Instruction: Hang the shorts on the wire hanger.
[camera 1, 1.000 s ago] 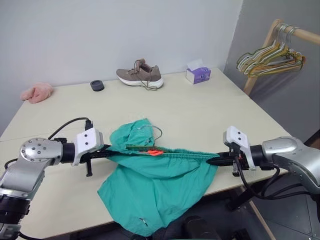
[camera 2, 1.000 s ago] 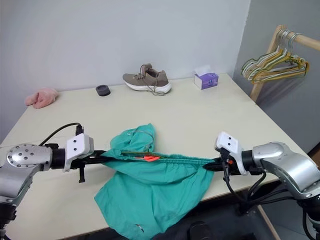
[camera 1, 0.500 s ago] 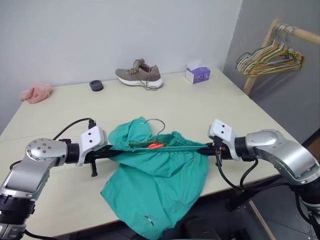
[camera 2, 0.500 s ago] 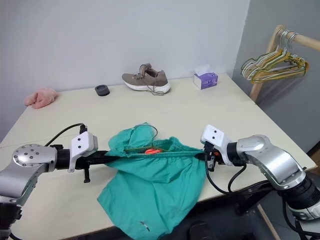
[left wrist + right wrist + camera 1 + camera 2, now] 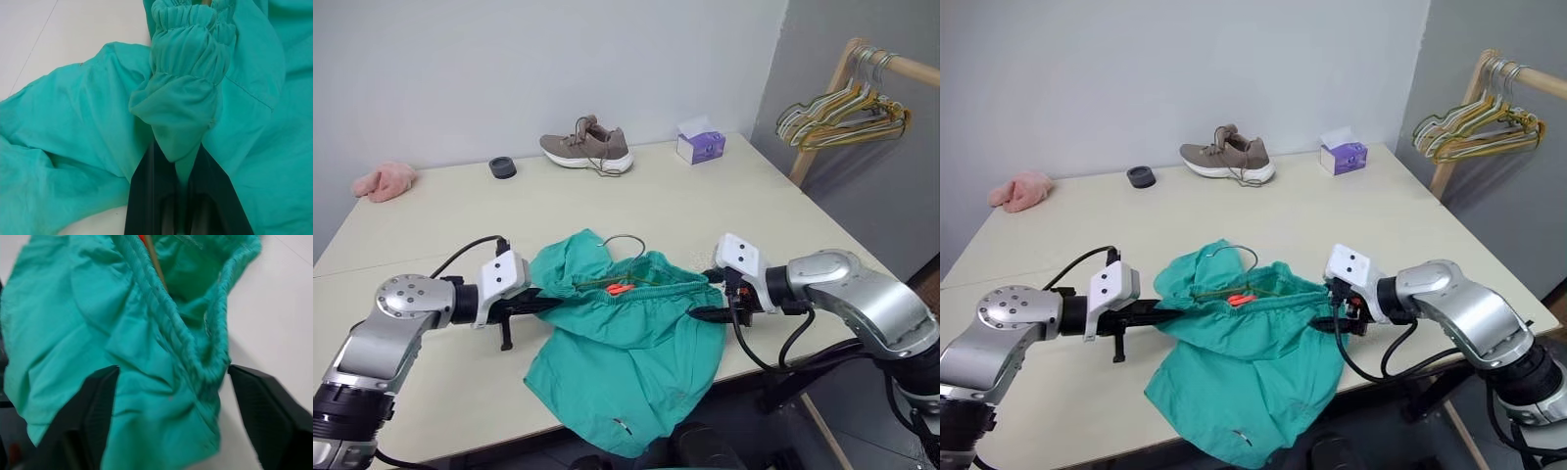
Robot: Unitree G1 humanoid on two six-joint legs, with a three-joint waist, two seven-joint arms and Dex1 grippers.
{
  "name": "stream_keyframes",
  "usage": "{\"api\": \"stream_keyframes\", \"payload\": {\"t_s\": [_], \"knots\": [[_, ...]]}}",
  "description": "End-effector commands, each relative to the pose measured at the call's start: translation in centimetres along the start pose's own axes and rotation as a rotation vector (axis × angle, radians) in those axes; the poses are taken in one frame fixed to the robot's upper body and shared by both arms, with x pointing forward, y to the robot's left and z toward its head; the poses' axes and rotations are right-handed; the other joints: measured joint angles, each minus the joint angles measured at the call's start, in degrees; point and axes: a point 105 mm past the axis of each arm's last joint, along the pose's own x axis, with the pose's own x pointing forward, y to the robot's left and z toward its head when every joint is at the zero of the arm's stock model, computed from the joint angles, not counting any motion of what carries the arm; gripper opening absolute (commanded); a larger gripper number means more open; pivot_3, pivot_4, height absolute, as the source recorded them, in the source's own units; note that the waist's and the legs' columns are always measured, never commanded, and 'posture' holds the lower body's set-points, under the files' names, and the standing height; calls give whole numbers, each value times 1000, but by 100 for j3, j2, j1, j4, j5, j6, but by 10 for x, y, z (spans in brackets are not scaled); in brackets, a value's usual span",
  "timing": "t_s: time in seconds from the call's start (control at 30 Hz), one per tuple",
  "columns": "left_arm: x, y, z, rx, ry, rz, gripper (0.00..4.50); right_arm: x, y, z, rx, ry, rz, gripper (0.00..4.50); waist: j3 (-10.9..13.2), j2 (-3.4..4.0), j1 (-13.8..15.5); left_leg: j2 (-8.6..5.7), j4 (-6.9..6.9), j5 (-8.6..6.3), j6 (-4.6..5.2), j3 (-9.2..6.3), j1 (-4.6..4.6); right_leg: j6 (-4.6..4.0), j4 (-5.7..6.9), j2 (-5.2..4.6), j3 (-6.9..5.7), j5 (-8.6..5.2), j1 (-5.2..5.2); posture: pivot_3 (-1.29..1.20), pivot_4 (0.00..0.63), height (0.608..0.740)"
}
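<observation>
Left wrist view shows the left end effector (image 5: 188, 196) pinched tight on the gathered waistband of the shorts (image 5: 626, 357), which lie at the near edge of the surface (image 5: 705, 211) and hang partly over it. Beside them the right end effector (image 5: 705, 299) has its fingers spread wide around the other waistband end. Further back, the wire hanger (image 5: 623, 245) shows its hook above the shorts.

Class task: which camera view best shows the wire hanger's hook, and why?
The left eye view: the wire hanger shows its curved hook rising clear of the shorts against the pale table. The right eye view shows the same hook. The right wrist view shows a thin straight piece inside the waistband, probably hanger wire; the left wrist view shows shorts fabric.
</observation>
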Motion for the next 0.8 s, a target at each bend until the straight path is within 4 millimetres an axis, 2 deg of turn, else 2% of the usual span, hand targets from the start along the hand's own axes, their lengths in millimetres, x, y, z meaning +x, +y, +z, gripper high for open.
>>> {"api": "stream_keyframes", "payload": {"t_s": [0.03,0.2,0.43,0.53,0.8], "knots": [[-4,2,12,35,-37,15,0,-7,-11,-1,-19,7,-75,3945,0,-1,-1,0,0,0,0,0,0,0,0,0,0,0,0,-282,0,740],[-1,2,17,42,-51,-3,0,18,-10,0,-30,6,-17,3945,-1,0,-47,1,-1,0,0,2,8,0,2,2,0,0,5,-283,0,740],[-2,4,21,40,-62,-9,0,39,-8,7,-31,-8,84,3945,-2,-1,-35,-1,0,0,0,1,4,0,1,0,1,1,3,-271,0,740],[-3,4,23,28,-75,-12,0,44,-8,9,-37,-12,102,3343,-1,-1,-34,-1,0,0,0,-2,5,-1,1,0,-1,1,3,-265,0,740],[-2,5,27,-22,-124,-6,0,41,-8,12,-58,-12,123,555,-1,-1,-31,0,0,0,0,-4,5,-1,2,0,-2,1,3,-270,0,740]]}}
